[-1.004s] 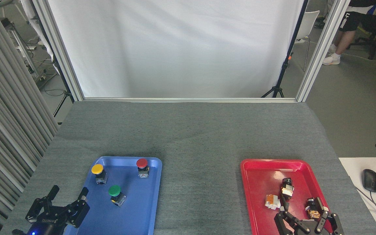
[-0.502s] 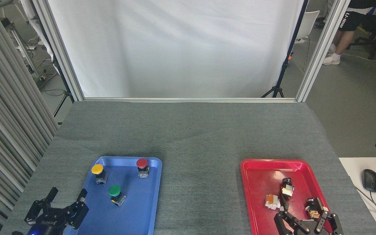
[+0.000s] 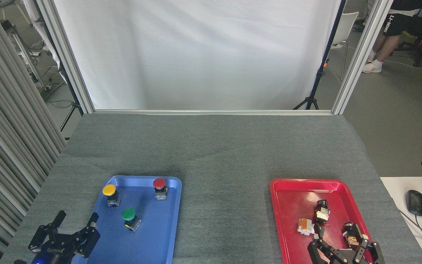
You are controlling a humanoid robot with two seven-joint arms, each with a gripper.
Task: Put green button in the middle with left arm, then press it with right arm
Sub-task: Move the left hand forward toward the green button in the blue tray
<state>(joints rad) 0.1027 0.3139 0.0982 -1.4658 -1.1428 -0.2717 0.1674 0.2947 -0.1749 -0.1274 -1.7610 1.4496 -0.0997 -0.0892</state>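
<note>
The green button (image 3: 129, 217) stands upright inside the blue tray (image 3: 167, 234), near its middle. My left gripper (image 3: 77, 217) hovers at the tray's near left corner, open and empty, a short way left of the green button. My right gripper (image 3: 338, 229) is well above the red tray (image 3: 288, 220), open, with small parts lying around its fingers but nothing held. The middle (image 3: 225, 216) is bare grey cloth between the two trays.
A yellow button (image 3: 110, 193) and a red button (image 3: 159, 187) also stand in the blue tray. Small orange, white and black parts (image 3: 313, 222) lie in the red tray. A white backdrop closes the table's far edge. A mouse (image 3: 416, 202) sits on a side desk.
My left gripper has barely moved. The right gripper has stayed at the same height. The buttons have not moved.
</note>
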